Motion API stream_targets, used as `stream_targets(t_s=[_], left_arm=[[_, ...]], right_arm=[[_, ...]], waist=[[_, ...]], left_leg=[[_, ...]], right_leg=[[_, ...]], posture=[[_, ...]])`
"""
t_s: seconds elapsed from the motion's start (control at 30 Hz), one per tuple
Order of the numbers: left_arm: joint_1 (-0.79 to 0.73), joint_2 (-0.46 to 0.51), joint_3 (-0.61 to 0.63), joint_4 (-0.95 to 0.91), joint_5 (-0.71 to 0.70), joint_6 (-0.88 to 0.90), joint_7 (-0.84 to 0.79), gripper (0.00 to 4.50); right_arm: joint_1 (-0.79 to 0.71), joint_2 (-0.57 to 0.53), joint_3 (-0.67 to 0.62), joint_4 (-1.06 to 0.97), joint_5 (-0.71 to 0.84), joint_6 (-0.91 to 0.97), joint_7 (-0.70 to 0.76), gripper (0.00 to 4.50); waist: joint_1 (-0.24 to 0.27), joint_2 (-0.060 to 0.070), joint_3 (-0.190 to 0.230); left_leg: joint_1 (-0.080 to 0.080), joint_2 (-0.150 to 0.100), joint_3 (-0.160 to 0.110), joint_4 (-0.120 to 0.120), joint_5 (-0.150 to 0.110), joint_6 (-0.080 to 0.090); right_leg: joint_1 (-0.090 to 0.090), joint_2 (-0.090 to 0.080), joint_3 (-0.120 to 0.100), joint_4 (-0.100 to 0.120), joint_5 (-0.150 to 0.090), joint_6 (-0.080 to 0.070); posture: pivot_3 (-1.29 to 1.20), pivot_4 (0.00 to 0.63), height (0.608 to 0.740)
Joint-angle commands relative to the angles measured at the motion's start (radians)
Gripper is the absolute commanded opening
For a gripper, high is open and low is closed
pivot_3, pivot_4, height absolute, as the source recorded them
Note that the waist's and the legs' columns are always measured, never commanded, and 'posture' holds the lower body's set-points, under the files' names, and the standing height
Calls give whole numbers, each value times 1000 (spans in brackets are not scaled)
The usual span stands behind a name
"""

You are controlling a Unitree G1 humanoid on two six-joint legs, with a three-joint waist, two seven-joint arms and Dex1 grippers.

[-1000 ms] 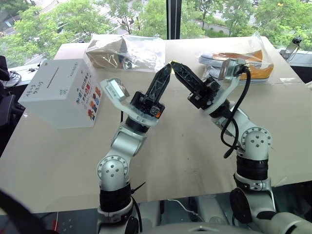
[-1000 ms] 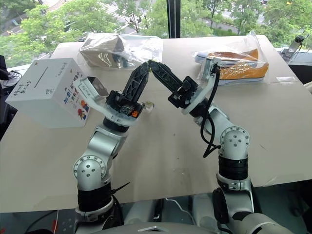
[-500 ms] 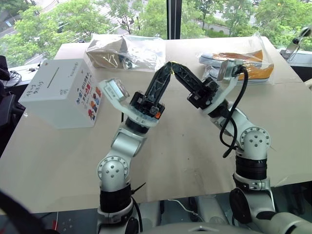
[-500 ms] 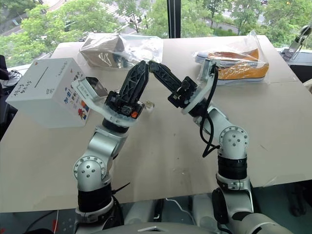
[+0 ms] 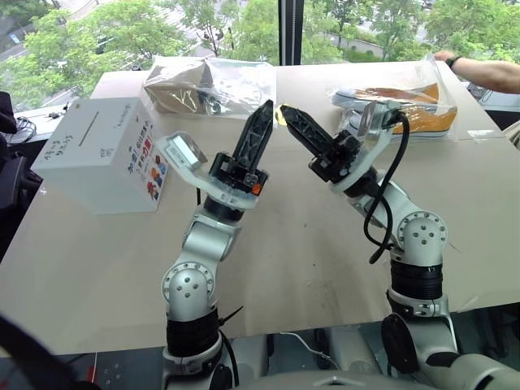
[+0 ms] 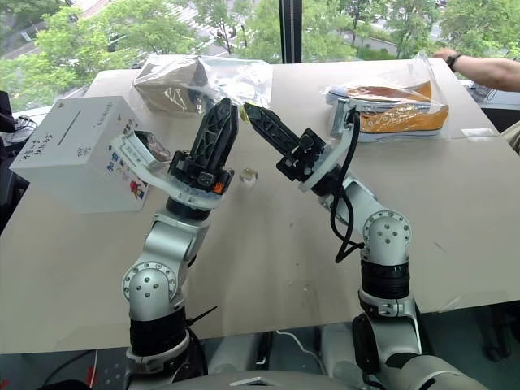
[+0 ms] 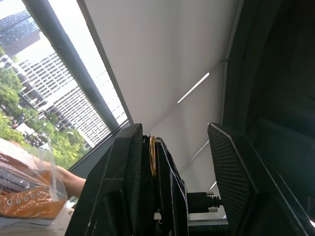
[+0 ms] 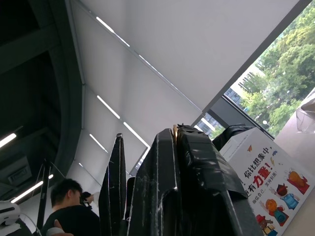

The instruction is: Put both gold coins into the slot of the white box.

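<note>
— Apart now, are they? A moment ago the two tips were pressed together above the bench [image 5: 317,244].

— Yes. The left gripper [image 5: 265,112] has let go and tipped more upright, and a narrow gap shows between it and the right gripper [image 5: 286,114]. Both are raised over the middle of the bench, angled up towards each other. A person's bare arm [image 5: 481,71] has also come in at the far right edge.

— And the fingers?

— On the left they stand apart, with nothing clamped between them. On the right they are pressed together on a small, pale gold coin [image 6: 242,110], pinched edge-on at the very tip, just beside one of the left fingers [image 7: 125,187].

— Where is the other one?

— A second tiny shiny coin [image 6: 249,173] lies flat on the bench below the raised tips, just beside the left arm.

— And the box?

— The white cardboard box with colourful printed figures and red text [image 5: 97,158] sits on the robot's left side of the bench, well apart from both grippers. Its thin dark slot [image 5: 89,127] is on the top face.

— Anything else on the bench?

— At the far edge, a clear plastic bag with brown contents [image 5: 207,85] and a clear bag holding an orange shoe [image 5: 406,101]. Green trees show through the window behind.
</note>
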Motion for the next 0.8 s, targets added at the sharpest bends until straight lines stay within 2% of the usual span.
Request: stream_targets(t_s=[0.03,0.13,0.2,0.23,0.8], left_arm=[[-4,2,-6,-11,0,-2,-1,2096],[-6,4,-11,-6,1,3,1,1326],[-7,5,-12,-4,-2,6,3,421],[-8,6,-12,-2,-4,7,4,110],[-12,28,-30,24,-24,68,22,110]], right_arm=[[-15,5,-2,-51,33,-12,21,0],[-15,3,-1,-53,35,-10,25,0],[-15,2,1,-54,35,-8,27,0],[-15,2,2,-54,35,-8,28,0],[-12,-8,34,-73,32,12,60,0]], waist=[[0,0,0],[0,0,0],[-1,0,0],[-1,0,0],[-1,0,0]], left_leg=[[0,0,0,0,0,0],[0,0,0,0,0,0],[0,0,0,0,0,0],[0,0,0,0,0,0],[0,0,-1,0,0,0]], right_leg=[[0,0,0,0,0,0],[0,0,0,0,0,0],[0,0,0,0,0,0],[0,0,0,0,0,0],[0,0,0,0,0,0]], posture=[[0,150,740],[0,150,740],[0,150,740],[0,150,740],[0,150,740]])
